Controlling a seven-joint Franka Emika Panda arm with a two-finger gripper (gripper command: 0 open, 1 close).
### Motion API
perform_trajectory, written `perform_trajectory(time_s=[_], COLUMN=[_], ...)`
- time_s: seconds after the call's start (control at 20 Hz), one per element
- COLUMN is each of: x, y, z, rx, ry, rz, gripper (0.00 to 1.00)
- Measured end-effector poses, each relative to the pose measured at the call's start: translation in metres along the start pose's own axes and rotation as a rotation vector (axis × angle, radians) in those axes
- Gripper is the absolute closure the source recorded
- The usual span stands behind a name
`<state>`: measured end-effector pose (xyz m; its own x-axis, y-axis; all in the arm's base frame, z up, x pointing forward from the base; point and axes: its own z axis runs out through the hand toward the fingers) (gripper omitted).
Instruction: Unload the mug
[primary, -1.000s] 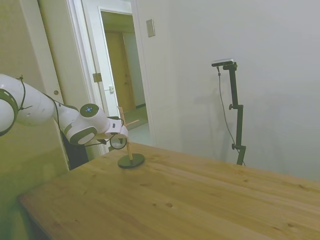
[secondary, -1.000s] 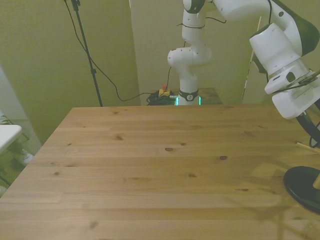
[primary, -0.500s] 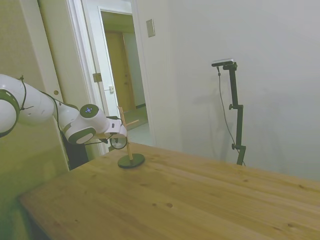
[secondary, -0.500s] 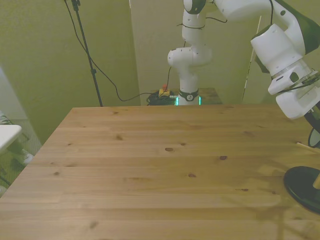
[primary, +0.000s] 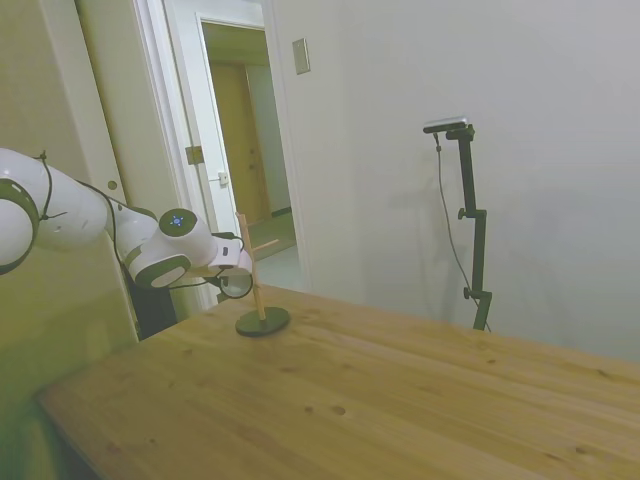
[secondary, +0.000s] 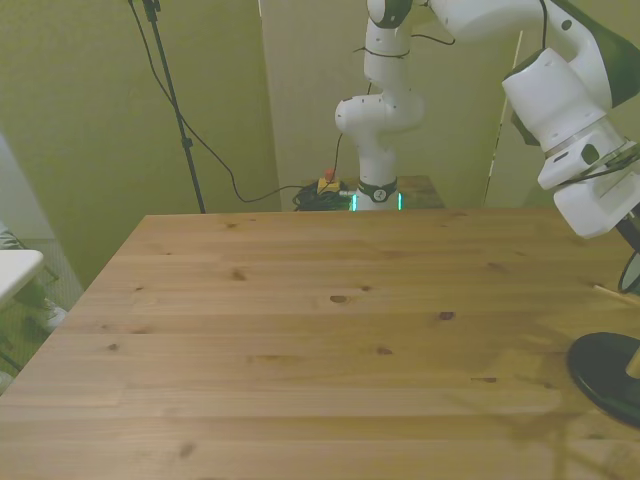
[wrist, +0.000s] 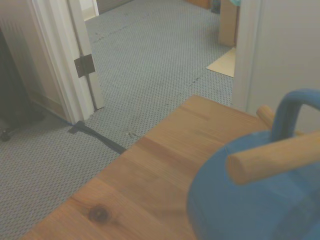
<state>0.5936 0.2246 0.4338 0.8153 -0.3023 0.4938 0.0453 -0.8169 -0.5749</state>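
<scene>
Movement over the last second is small: in my side view the gripper has eased back toward the arm's side of the wooden peg stand, and in the front view the white wrist has drifted toward the front view's right and a touch higher. I read that as the start of sliding the mug off its peg, though it isn't free yet.

From the side, the mug shows only as a dark-rimmed ring just beside the upright post, under the wrist. The front view cuts it to a sliver at the right edge, above the stand's dark round base on the table.

My wrist camera gives what neither does: the mug close up, a wooden peg lying across its body, the loop handle behind it.

Whether the fingers are closed on it, I can't tell from any view.
</scene>
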Motion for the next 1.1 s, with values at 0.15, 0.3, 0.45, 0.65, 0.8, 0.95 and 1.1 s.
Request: perform_trajectory(time_s=[0.15, 0.3, 0.45, 0.65, 0.8, 0.95, 1.1], x=[0.0, 0.0, 0.001, 0.003, 0.003, 0.0, -0.001], y=[-0.001, -0.001, -0.002, -0.01, -0.015, -0.016, -0.016], z=[0.0, -0.001, -0.003, -0.011, -0.015, -0.014, -0.014], rx=[0.004, 0.005, 0.007, 0.021, 0.03, 0.035, 0.039], ry=[0.0, 0.001, 0.004, 0.019, 0.023, 0.02, 0.017], rz=[0.002, 0.001, -0.004, -0.01, -0.011, -0.011, -0.013], gripper=[1.0, 1.0, 1.0, 1.0, 1.0, 1.0, 1.0])
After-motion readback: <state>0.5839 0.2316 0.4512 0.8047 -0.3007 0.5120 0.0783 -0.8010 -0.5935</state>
